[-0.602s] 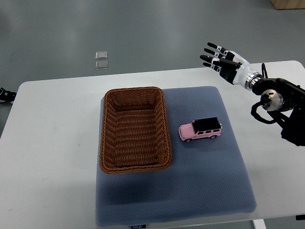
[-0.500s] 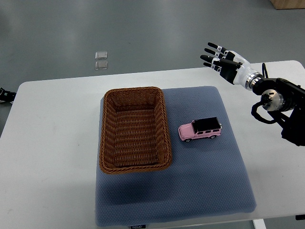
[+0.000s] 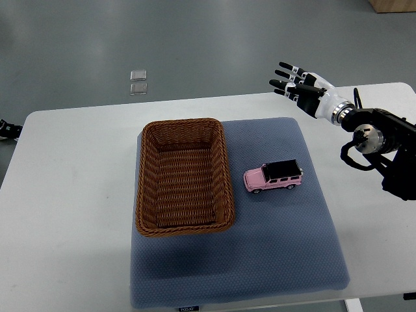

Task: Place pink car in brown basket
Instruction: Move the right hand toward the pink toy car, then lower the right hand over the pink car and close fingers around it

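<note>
A pink toy car (image 3: 273, 176) with a black roof sits upright on the blue-grey mat (image 3: 279, 247), just right of the brown wicker basket (image 3: 146, 195). The basket holds nothing. My right hand (image 3: 296, 81) hovers over the table's far edge, up and right of the car, with its fingers (image 3: 286, 67) spread and holding nothing. The right arm (image 3: 377, 140) comes in from the right edge. Only a small dark part of the left arm (image 3: 8, 129) shows at the left edge.
The mat lies on a white table (image 3: 65, 214). Two small clear squares (image 3: 138, 82) lie on the grey floor beyond the table.
My right hand has shifted slightly down and to the left. The car and basket have not moved.
</note>
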